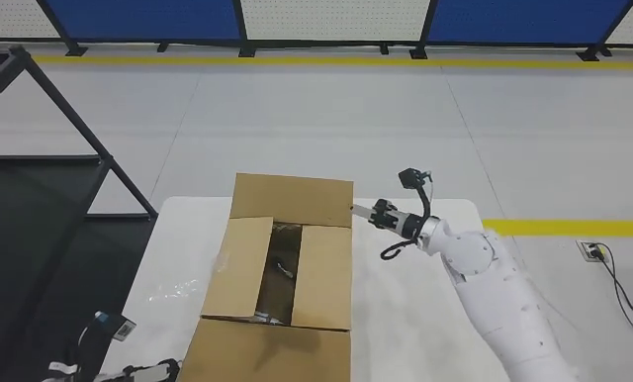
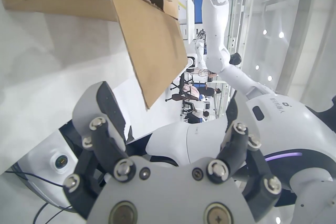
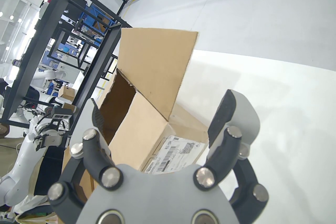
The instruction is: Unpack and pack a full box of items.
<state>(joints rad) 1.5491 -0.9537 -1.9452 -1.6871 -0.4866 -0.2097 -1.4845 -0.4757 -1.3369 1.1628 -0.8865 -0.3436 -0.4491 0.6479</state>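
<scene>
A brown cardboard box [image 1: 282,273] stands on the white table [image 1: 415,313]. Its two side flaps are folded partly inward, leaving a dark gap [image 1: 280,268] where items show dimly. The far flap [image 1: 293,196] stands up, and the near flap [image 1: 267,354] hangs outward. My right gripper [image 1: 362,213] is at the box's far right corner, close to the upright flap. In the right wrist view the gripper [image 3: 162,107] is open and holds nothing, with the box [image 3: 155,64] and its label [image 3: 173,154] just beyond. My left gripper [image 2: 170,107] is open and holds nothing, low beside the box [image 2: 147,33].
A black metal rack [image 1: 69,174] stands left of the table. Blue and white partition panels [image 1: 326,11] line the back behind a yellow floor line. A bit of clear plastic [image 1: 170,289] lies on the table left of the box. Bare tabletop lies right of the box.
</scene>
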